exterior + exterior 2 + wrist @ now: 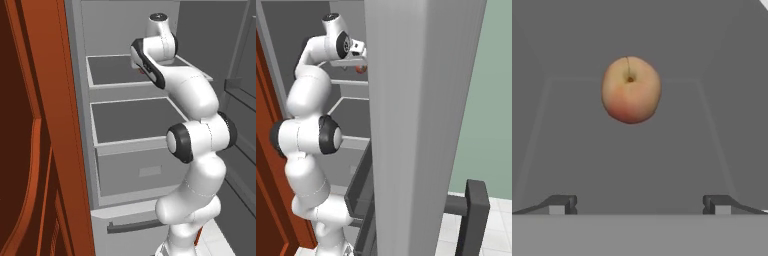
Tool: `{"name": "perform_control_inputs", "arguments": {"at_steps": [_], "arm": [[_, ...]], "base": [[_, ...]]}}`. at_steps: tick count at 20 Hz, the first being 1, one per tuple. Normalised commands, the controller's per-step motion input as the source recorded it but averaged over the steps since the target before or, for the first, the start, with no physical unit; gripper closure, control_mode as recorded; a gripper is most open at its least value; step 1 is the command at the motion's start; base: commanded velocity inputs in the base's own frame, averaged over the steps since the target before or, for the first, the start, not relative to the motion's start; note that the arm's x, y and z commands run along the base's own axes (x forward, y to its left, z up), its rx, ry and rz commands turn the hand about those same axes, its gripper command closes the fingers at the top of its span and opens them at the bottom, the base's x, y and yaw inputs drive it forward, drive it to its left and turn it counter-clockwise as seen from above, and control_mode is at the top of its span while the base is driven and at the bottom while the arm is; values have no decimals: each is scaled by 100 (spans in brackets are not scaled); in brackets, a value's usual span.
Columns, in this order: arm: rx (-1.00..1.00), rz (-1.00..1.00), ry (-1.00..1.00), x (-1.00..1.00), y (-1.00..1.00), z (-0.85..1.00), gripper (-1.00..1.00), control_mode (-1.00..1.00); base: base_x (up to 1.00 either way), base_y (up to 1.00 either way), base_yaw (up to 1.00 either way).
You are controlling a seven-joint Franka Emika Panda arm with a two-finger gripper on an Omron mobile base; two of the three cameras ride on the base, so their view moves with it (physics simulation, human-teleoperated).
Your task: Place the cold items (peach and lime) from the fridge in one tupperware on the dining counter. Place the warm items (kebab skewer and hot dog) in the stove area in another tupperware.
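Because the peach [631, 89] lies on an upper shelf of the fridge [125, 70], the arm reaches high into it. With its jaws wide apart and empty, the gripper [639, 204] is lined up with the fruit, near but not touching, probably for a grasp.

Peach [631, 90]: round, orange-red fading to yellow, stem dimple facing the camera, resting on a dark grey shelf inside the open fridge [130, 117].
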Motion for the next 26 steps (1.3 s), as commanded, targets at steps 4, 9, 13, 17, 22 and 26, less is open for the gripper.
{"name": "perform_control_inputs", "arguments": {"at_steps": [4,9,13,17,22,26], "arm": [[-2,2,2,20,0,-17,-100,-100],[-3,2,2,21,0,-14,-100,-100],[-2,2,2,30,0,-8,-100,-100],[-1,2,2,36,0,-6,-100,-100],[0,2,2,35,0,-5,-100,-100],[0,2,3,37,0,-3,-100,-100]], "base": [[0,0,0],[0,0,0],[0,0,0],[0,0,0],[0,0,0],[0,0,0]]}}
